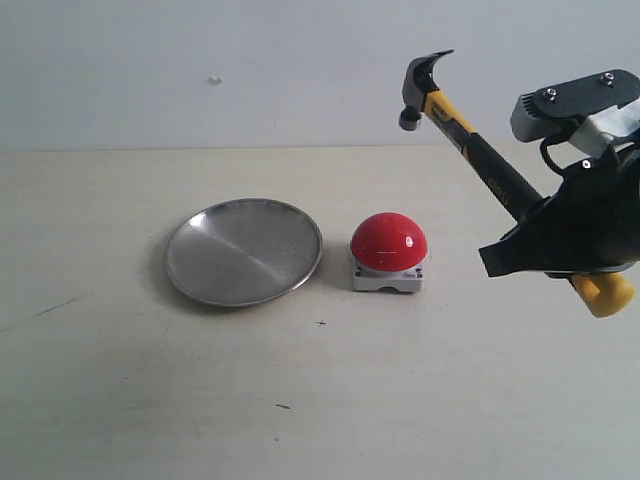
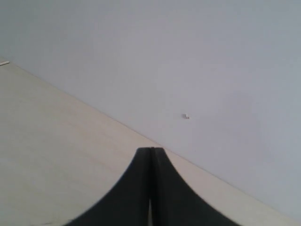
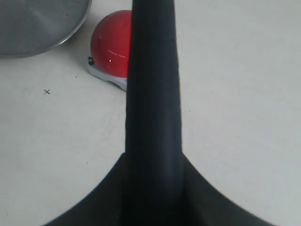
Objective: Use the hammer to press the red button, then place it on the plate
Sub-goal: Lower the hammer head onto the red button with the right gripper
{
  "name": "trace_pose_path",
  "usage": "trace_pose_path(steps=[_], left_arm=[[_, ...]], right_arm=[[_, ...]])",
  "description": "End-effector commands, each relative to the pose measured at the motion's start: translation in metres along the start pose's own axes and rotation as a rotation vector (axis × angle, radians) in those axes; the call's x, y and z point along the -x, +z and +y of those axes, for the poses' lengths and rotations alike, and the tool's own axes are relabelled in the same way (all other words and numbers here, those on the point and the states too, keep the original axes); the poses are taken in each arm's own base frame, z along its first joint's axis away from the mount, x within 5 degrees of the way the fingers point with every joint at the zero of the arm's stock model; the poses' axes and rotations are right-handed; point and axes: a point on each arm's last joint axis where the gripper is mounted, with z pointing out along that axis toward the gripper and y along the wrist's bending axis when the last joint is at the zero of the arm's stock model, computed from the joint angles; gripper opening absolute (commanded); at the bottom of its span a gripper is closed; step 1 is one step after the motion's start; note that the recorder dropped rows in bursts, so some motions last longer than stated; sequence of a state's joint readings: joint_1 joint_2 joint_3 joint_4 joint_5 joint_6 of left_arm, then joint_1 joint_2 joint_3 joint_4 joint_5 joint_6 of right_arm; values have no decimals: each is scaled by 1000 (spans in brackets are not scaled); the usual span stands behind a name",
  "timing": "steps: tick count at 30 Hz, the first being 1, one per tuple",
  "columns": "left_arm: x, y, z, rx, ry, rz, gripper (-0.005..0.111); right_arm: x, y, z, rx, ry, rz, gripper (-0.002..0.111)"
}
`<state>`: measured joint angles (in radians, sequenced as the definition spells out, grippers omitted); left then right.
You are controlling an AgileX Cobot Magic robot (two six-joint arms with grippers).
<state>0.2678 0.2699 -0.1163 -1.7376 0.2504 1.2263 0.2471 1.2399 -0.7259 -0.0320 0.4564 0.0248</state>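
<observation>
My right gripper (image 1: 535,240) is shut on the black handle of the hammer (image 1: 470,135), held in the air at the right. Its dark head (image 1: 422,85) points up and left, above and a little right of the red button (image 1: 389,243); the yellow end cap (image 1: 603,293) sticks out below the gripper. The silver plate (image 1: 243,250) lies left of the button. In the right wrist view the hammer handle (image 3: 153,94) runs out from my right gripper (image 3: 153,157) and partly covers the red button (image 3: 110,44); the plate (image 3: 42,23) shows at a corner. My left gripper (image 2: 151,150) is shut on nothing.
A pale table (image 1: 300,400) carries everything, with a plain grey wall (image 1: 200,60) behind it. A small cross mark (image 1: 321,323) sits on the table in front of the button.
</observation>
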Motion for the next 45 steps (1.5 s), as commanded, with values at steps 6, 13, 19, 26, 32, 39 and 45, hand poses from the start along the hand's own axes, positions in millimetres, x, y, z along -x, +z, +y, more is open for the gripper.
trace_pose_path(steps=[6, 13, 19, 26, 32, 39, 45], left_arm=[[-1, 0, 0, -4, -7, 0, 0], [-5, -1, -6, -77, -5, 45, 0], [-6, -1, -8, -111, -4, 63, 0], [-6, -1, -8, -111, -4, 63, 0], [-6, -1, -8, -111, -4, 63, 0], [-6, -1, -8, -109, -4, 62, 0], [-6, -1, -8, -109, -4, 62, 0]], right_arm=[[12, -5, -1, -4, -11, -112, 0], [13, -5, -1, -8, -20, -118, 0], [4, -2, -1, -11, -17, -14, 0], [-2, -4, 1, 19, -2, 78, 0], [-10, 5, 9, 104, 24, 85, 0], [-5, 31, 8, 82, 7, 88, 0], [11, 26, 7, 80, -23, 112, 0]])
